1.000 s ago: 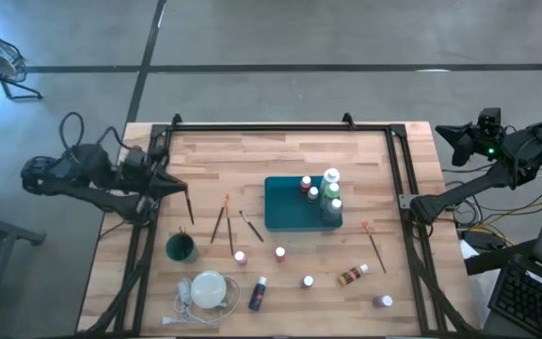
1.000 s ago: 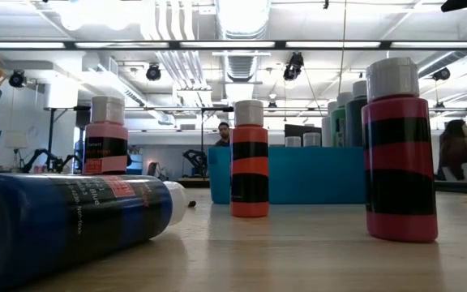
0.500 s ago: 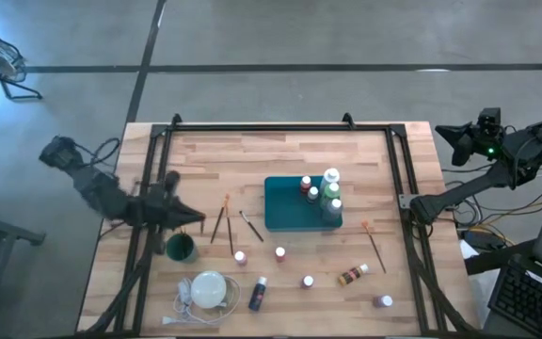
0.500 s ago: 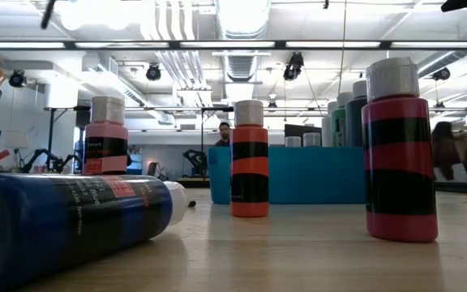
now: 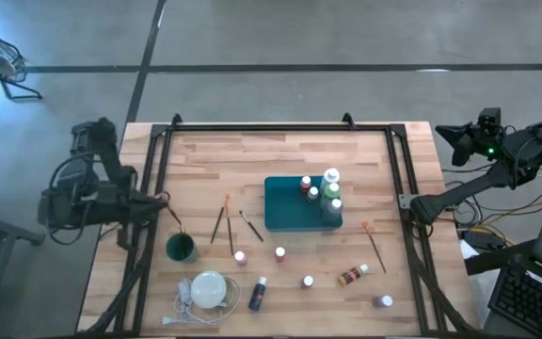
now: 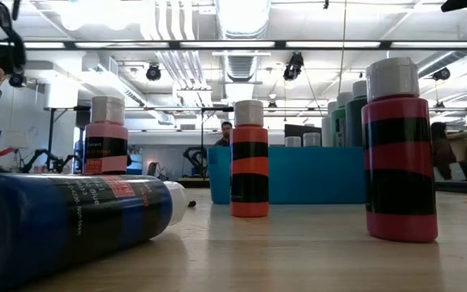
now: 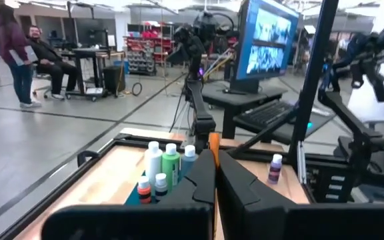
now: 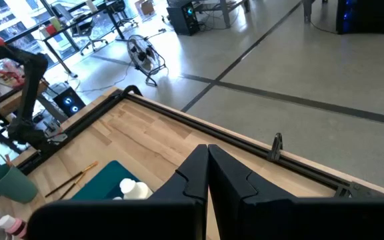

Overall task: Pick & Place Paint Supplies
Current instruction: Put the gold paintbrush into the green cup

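While my left gripper (image 5: 161, 200) hangs over the bench's (image 5: 280, 160) left edge, its fingers (image 7: 202, 177) are pinched on a thin brush (image 5: 172, 218) whose tip slants down toward the green cup (image 5: 181, 248). I see my right gripper (image 5: 443, 133) parked off the bench's far right corner, fingers (image 8: 199, 167) pressed together on nothing. Several paint bottles (image 5: 324, 194) stand in the teal tray (image 5: 285, 209) at mid-bench. More brushes (image 5: 222, 224) lie just left of the tray, another brush (image 5: 374, 243) lies to its right, and loose bottles (image 5: 307, 281) are scattered along the near side beside the white disc (image 5: 209, 289).
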Action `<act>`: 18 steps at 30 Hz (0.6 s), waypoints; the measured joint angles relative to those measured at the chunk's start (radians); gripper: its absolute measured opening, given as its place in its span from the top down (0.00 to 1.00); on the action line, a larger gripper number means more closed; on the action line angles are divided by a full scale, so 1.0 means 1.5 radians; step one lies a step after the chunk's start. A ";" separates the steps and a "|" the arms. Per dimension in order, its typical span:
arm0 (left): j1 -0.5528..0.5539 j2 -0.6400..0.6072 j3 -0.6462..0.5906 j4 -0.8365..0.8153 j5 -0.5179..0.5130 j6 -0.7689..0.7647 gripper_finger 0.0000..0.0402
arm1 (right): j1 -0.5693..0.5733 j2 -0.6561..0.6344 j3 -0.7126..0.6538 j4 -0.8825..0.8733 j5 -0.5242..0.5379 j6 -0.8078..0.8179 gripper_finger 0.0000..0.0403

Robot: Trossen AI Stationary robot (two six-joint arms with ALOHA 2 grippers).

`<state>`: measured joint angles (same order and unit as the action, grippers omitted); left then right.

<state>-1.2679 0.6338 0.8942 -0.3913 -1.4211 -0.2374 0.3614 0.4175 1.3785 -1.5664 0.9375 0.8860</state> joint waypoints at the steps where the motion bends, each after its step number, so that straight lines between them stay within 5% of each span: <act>1: -0.021 0.000 -0.003 0.000 -0.023 -0.002 1.00 | 0.000 0.000 0.000 0.000 0.000 0.000 0.98; 6: -0.096 0.002 -0.021 0.002 -0.103 -0.055 1.00 | 0.000 0.000 0.000 0.000 0.000 0.000 0.98; 18: -0.109 0.003 -0.103 -0.001 -0.100 -0.157 1.00 | 0.000 0.000 0.000 0.000 0.000 0.000 0.98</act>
<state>-1.4307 0.6388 0.7403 -0.3935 -1.5718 -0.4724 0.3612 0.4175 1.3782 -1.5665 0.9375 0.8860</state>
